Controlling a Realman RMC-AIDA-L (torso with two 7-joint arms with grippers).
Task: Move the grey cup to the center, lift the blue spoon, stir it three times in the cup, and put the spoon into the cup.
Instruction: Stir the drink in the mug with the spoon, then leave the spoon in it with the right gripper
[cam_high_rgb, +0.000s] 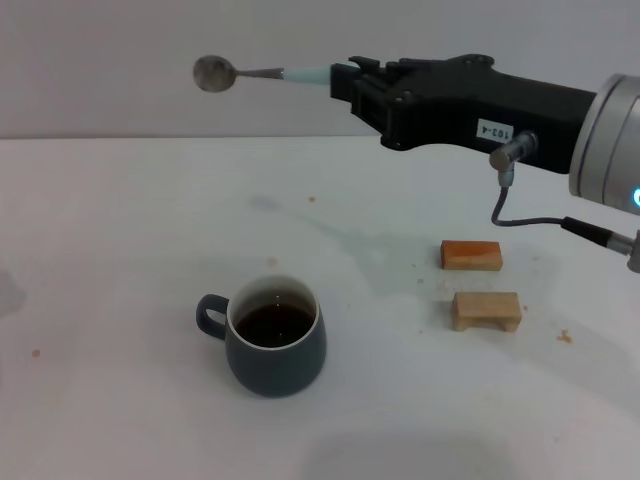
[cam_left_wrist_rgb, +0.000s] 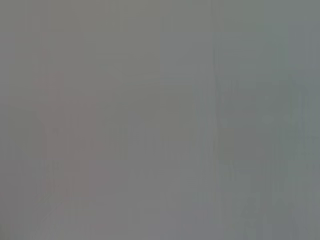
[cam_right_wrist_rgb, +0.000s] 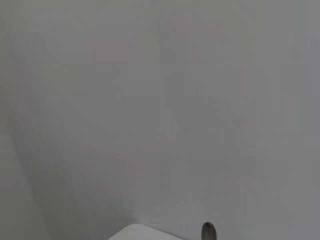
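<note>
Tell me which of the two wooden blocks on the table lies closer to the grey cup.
The pale block, nearer the robot, level with the grey cup. The orange-topped block sits farther back, beneath the right gripper holding the blue spoon.

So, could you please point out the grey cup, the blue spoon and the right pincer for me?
grey cup (cam_high_rgb: 285, 368), head view, on its dark outer wall.
blue spoon (cam_high_rgb: 214, 73), head view, on its round metal bowl.
right pincer (cam_high_rgb: 342, 77), head view, at its fingertips, shut on the spoon's handle.
</note>
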